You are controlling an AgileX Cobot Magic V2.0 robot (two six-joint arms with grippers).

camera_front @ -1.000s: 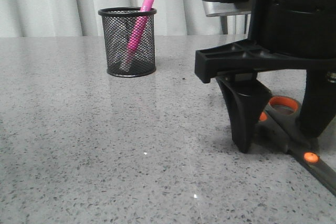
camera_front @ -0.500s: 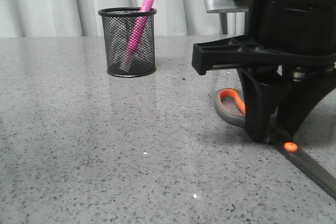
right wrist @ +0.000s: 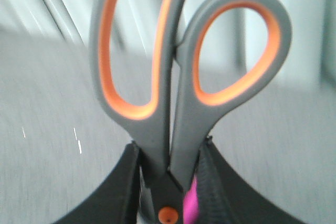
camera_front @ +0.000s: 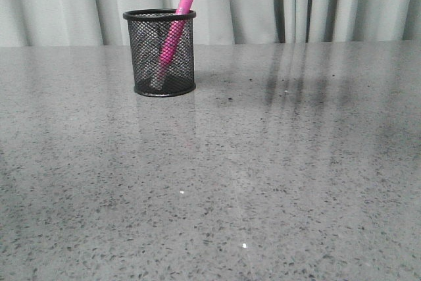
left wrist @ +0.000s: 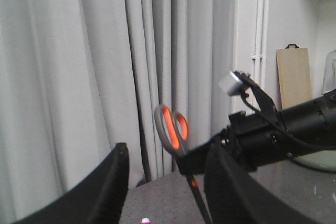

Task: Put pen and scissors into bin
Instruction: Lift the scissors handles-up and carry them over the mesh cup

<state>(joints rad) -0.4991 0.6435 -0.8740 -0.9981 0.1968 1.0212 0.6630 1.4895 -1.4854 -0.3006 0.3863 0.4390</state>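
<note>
The black mesh bin [camera_front: 162, 52] stands at the back left of the table, with the magenta pen [camera_front: 173, 31] leaning inside it, white end up. Neither gripper shows in the front view. My right gripper [right wrist: 170, 150] is shut on the scissors [right wrist: 160, 129] just above the orange pivot screw, handles up, with a strip of pink pen [right wrist: 190, 203] behind them. In the left wrist view the right arm [left wrist: 273, 132] holds the scissors [left wrist: 169, 127] upright in the air, blades pointing down. My left gripper [left wrist: 168, 150] is open and empty, apart from them, above the pen's white tip [left wrist: 145, 220].
The grey speckled table [camera_front: 263, 182] runs back to pale curtains [camera_front: 316, 4]. In the left wrist view a wooden board [left wrist: 294, 77] leans on the wall behind the right arm.
The right gripper, down over the scissors on the table at the front right, has lifted them up and out of the front view.
</note>
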